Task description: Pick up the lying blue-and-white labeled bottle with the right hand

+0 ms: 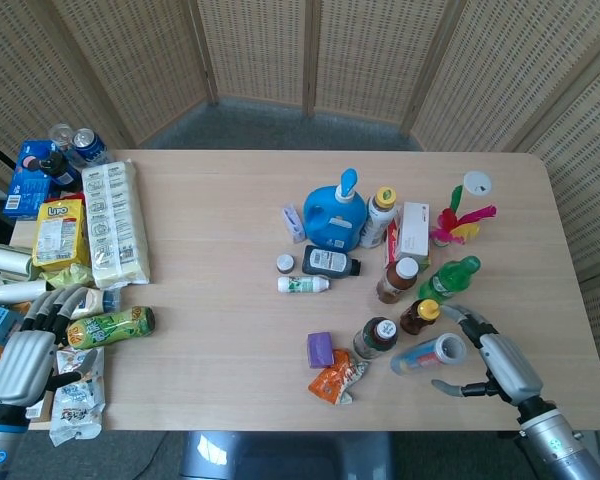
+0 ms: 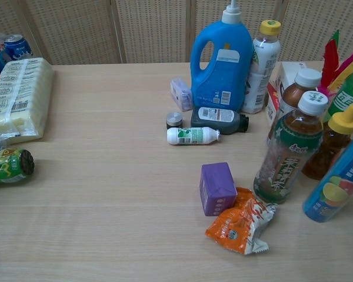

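The blue-and-white labelled bottle stands upright near the table's front right, its open white end facing up; the chest view shows it at the right edge. My right hand hovers just right of that end, fingers spread around empty air, not touching the bottle. My left hand rests at the table's left edge with fingers stretched out beside a lying green bottle, holding nothing. Neither hand appears in the chest view.
Close behind the target stand a green-label tea bottle, a yellow-capped brown bottle and a lying green bottle. An orange snack packet and a purple box lie to its left. The table's front edge is near.
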You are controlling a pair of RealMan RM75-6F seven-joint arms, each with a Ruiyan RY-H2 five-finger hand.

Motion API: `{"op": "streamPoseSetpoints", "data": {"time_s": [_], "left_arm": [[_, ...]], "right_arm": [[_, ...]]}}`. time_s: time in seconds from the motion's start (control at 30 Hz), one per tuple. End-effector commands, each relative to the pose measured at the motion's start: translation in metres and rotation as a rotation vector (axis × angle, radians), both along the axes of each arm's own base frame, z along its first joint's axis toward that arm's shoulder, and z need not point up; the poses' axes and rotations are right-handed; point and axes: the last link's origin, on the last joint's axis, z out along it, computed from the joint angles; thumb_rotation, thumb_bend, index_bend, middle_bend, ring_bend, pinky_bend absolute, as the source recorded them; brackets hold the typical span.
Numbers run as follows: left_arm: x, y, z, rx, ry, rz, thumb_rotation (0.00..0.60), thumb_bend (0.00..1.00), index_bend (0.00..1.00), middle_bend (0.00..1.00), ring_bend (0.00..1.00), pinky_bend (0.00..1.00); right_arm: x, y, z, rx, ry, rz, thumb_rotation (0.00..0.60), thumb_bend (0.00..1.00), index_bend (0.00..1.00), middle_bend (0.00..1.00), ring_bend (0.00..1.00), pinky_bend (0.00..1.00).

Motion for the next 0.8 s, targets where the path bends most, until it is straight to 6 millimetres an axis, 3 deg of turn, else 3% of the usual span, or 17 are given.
{"op": "streamPoseSetpoints", "data": {"time_s": [0.03,0.47,0.73,0.8], "left_arm": [[-0.001,0.0,0.0,0.002,-0.003,0.002,0.6,0.38,0.0,0.0,0.0,0.0],[-0.006,-0.004,0.003,0.011,-0.005,0.019,0.6,0.38,0.0,0.0,0.0,0.0],[-0.007,-0.006,0.005,0.019,-0.003,0.026,0.6,0.38,0.0,0.0,0.0,0.0],[-0.007,-0.006,0.005,0.019,-0.002,0.026,0.6,0.38,0.0,0.0,0.0,0.0]], "right_arm": [[0.005,-0.001,-0.003,0.013,-0.009,0.012,0.474,0.15,0.0,0.0,0.0,0.0],[0.02,-0.014,-0.016,0.054,-0.055,0.055,0.477,0.15,0.0,0.0,0.0,0.0],[0.018,-0.019,-0.018,0.029,-0.089,0.042,0.519,0.13,0.0,0.0,0.0,0.0],[0.017,-0.022,-0.021,0.013,-0.113,0.031,0.556,0.11,0.0,0.0,0.0,0.0]]}}
